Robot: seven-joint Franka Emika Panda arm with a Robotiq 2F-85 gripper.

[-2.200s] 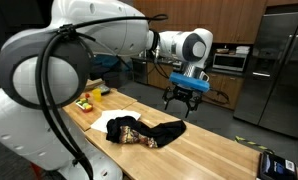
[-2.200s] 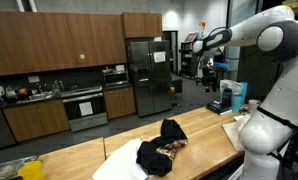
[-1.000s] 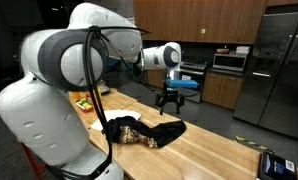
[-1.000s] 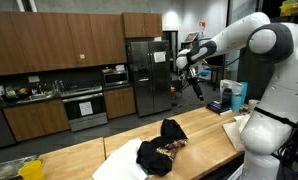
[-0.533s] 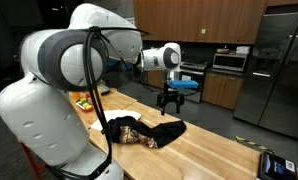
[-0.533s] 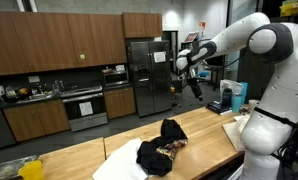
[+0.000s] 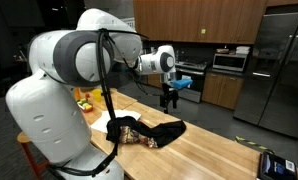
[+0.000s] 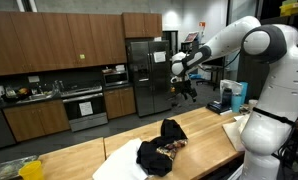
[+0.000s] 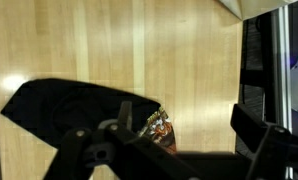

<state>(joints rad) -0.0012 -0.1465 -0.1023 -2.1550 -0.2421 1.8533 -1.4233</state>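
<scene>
The black cloth (image 7: 149, 131) is lying crumpled near the middle of the wooden table (image 7: 224, 152), partly over a white sheet (image 8: 114, 165). The gripper (image 7: 170, 104) is hovering well above it, holding nothing, its jaws standing spread wide in the wrist view.

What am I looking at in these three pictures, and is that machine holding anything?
The big white machine is a robot arm with a two-fingered gripper at its end. Two pictures come from cameras standing in the room; the third from a camera on the wrist, looking down past the fingers. On the wooden table lies a crumpled dark cloth, partly on a white sheet. The gripper hangs in the air above the cloth, open, holding nothing.
</scene>
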